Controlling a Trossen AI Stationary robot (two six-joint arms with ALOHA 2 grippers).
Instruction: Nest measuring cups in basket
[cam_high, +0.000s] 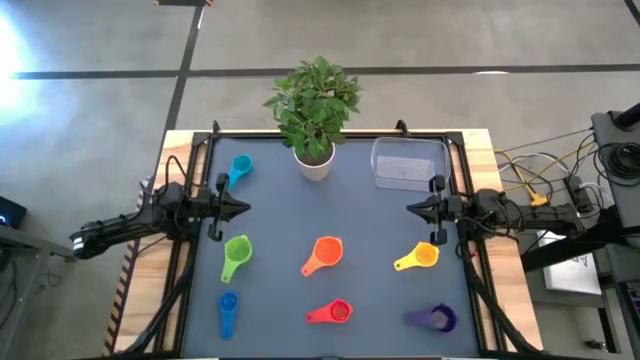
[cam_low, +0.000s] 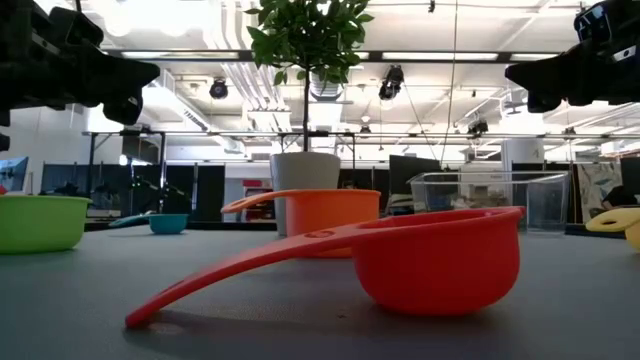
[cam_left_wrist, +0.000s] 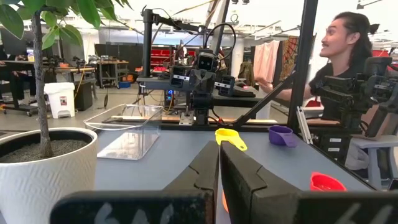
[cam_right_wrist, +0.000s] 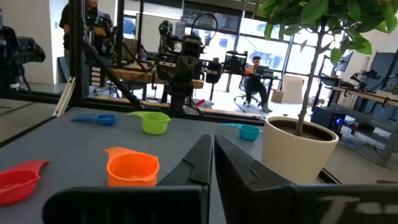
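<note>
Seven measuring cups lie apart on the grey mat: light blue, green, dark blue, orange, red, yellow and purple. The clear basket stands at the far right, next to the white plant pot. My left gripper hovers shut at the mat's left side, between the light blue and green cups. My right gripper hovers shut at the right side, between the basket and the yellow cup. Both point toward the table's middle and touch nothing.
The leafy plant in the white pot stands at the far middle of the mat. A black frame borders the mat. Cables and gear lie off the table's right edge. A person sits beyond the table's right side.
</note>
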